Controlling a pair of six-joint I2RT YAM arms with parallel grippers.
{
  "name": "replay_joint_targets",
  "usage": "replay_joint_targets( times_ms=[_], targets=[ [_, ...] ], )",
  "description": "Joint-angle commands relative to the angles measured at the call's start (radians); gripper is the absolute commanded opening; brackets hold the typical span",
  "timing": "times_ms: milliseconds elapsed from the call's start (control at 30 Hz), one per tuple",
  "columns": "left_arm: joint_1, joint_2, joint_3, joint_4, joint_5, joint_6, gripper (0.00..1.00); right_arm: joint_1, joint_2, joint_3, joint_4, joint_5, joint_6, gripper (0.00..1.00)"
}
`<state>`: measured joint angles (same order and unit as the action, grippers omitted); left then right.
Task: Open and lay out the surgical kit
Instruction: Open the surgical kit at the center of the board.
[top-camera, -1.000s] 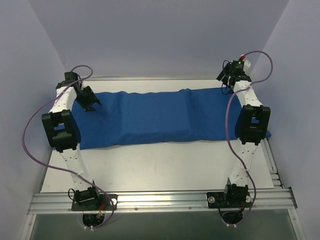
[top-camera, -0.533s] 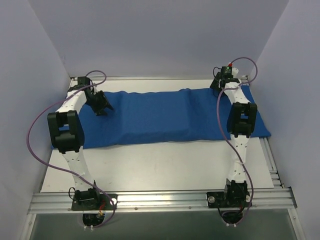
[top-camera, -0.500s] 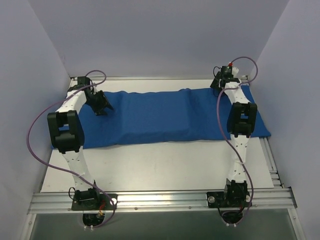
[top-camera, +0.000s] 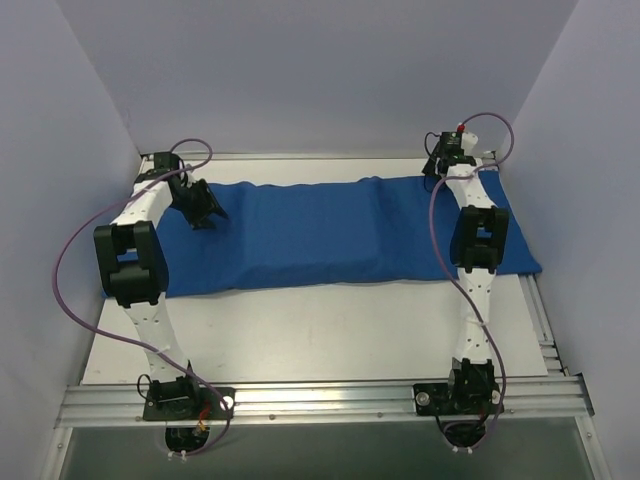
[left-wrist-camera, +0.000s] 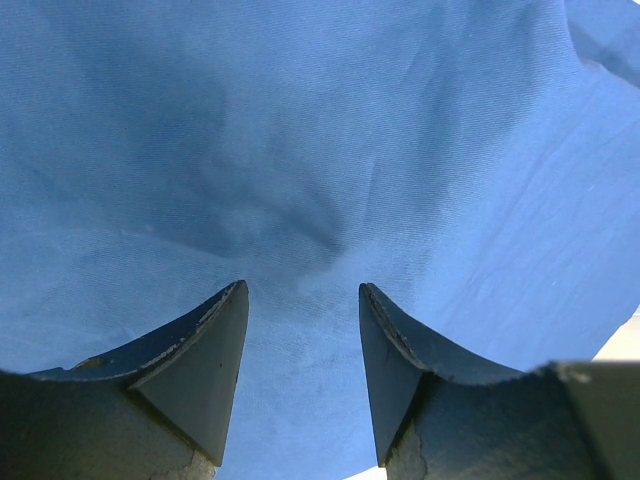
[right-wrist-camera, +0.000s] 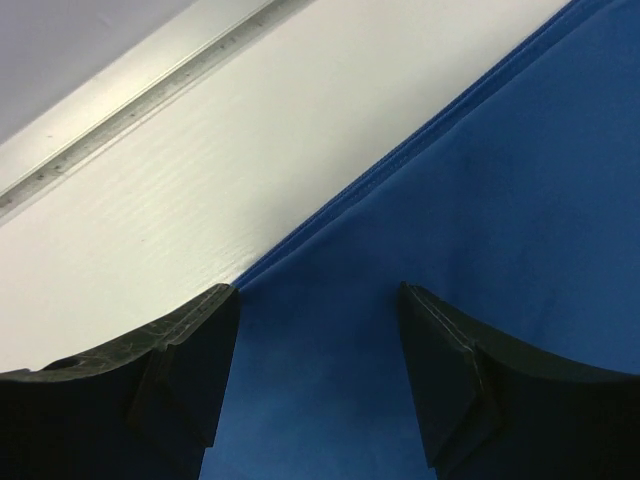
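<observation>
Since the wrap (top-camera: 330, 235) lies shut as a long blue band across the far half of the table (top-camera: 320, 330), I judge the job barely begun. No tray or instrument shows anywhere. I take the raised hump in the middle of the band to be where they sit, folded under. That, I think, is why the arms stand at the two ends and not over the centre: from there the folds can be peeled outward without dragging the load.

The left gripper (left-wrist-camera: 300, 300) hangs over the upper left of the band, jaws parted, nothing between them. Its own camera shows only cloth below, with a soft dark crease just ahead of the tips. Whether the tips touch the cloth I cannot tell.

The right gripper (right-wrist-camera: 318, 295) is at the upper right, also parted and empty. It straddles the wrap's far edge, where blue meets bare white table, and a rail (right-wrist-camera: 150, 95) crosses the upper left of that view. It sits there, I'd say, because an edge gives a lip to pinch, while flat cloth would only bunch.

Next I reckon on a low pinch at each end. The risk is catching more than one layer, or tugging the hidden contents askew.
</observation>
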<state>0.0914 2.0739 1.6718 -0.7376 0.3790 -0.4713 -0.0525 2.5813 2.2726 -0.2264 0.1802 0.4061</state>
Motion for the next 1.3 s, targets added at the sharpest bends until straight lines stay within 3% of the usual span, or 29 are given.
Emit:
replay_joint_targets(
  times_ms=[0,133,500,933,1033,1067,1133,1267],
  targets=[
    [0.001,-0.064,-0.006,0.047,0.029,-0.007,0.57,0.019,0.022,0.059,0.015,0.094,-0.027,0.64],
    [0.001,-0.063,-0.018,0.049,0.032,-0.01,0.57,0.019,0.074,0.136,-0.013,0.107,-0.049,0.62],
    [0.001,-0.054,-0.023,0.069,0.05,-0.024,0.57,0.017,0.082,0.137,0.019,0.11,-0.035,0.58],
    [0.001,-0.054,-0.02,0.058,0.051,-0.021,0.57,0.017,0.08,0.134,0.018,0.114,-0.024,0.32],
    [0.001,-0.055,-0.011,0.049,0.047,-0.021,0.57,0.014,0.063,0.152,0.018,0.123,-0.01,0.22],
    [0.001,-0.055,-0.009,0.047,0.046,-0.02,0.57,0.014,0.057,0.157,0.018,0.122,-0.007,0.11],
    [0.001,-0.055,-0.001,0.041,0.046,-0.017,0.57,0.016,0.036,0.16,0.025,0.125,-0.007,0.02],
    [-0.001,-0.064,0.005,0.03,0.047,-0.015,0.57,0.011,0.008,0.157,0.018,0.111,-0.003,0.0]
  ],
)
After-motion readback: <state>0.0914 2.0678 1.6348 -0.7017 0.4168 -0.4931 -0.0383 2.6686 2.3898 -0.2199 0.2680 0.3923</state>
